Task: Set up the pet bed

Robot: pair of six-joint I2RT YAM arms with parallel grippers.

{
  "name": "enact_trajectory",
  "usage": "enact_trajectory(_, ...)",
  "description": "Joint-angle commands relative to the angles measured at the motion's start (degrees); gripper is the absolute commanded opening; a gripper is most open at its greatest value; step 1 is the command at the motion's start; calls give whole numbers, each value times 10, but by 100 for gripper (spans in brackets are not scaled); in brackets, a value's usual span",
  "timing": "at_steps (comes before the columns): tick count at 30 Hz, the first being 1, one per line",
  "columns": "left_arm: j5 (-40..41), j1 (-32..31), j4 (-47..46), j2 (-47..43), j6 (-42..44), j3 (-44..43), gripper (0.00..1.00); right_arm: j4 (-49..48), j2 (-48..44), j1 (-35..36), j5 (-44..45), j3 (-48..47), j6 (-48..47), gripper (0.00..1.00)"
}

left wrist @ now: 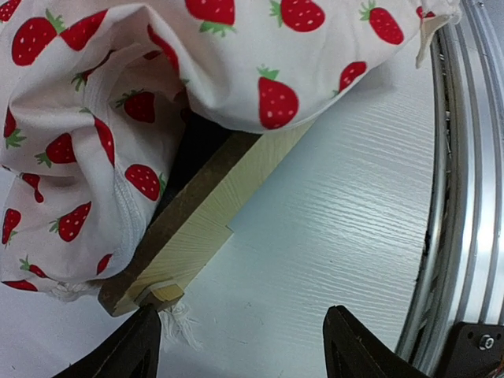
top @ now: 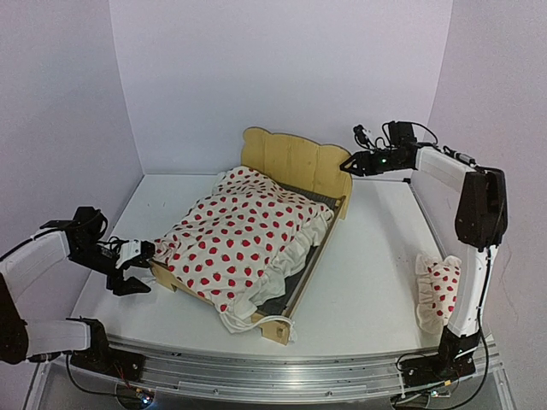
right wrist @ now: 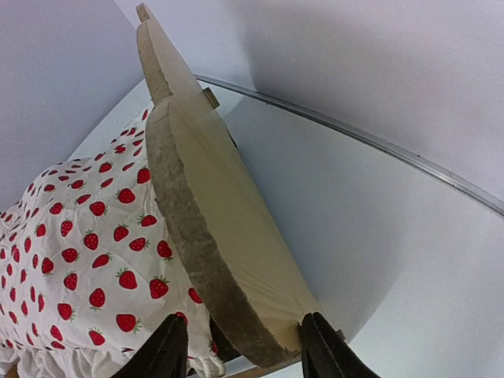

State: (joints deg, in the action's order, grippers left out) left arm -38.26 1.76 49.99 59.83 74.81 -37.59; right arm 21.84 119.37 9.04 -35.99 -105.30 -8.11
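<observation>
Top external: pet bed (top: 321, 256) runs diagonally, headboard (top: 295, 162) far-right (foot end near-left).

One pet bed (top: 295, 162), one duvet (top: 239, 235), apparently one pillow (top: 438, 290).

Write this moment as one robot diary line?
left gripper open by bed corner | right gripper straddling headboard, grip unclear | blanket on bed | pillow off bed

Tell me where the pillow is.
Top view: the pillow lies on the table's near right side, beside the right arm, apart from the pet bed.
</observation>
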Motion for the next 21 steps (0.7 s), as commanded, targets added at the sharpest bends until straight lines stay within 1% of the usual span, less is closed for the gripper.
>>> enact_trajectory(1,-10,-3,-172,25,-59,15,71,-99,-2,5,17,40,37,40)
enact_trajectory(4,-20,-3,-226,43,-103,14,71,-102,-15,10,32,67,31,31)
enact_trajectory(7,-20,-3,-269,71,-137,8,72,-112,-46,17,54,121,15,26)
enact_trajectory(10,-10,-2,-309,116,-172,-17,72,-117,-91,27,68,174,8,26)
enact_trajectory(15,-3,-2,-366,184,-235,-85,73,-124,-181,59,103,288,2,25)
enact_trajectory(18,9,-1,-402,228,-268,-122,75,-131,-227,91,123,348,17,25)
enact_trajectory(21,15,1,-427,263,-285,-158,77,-137,-279,137,172,410,42,25)
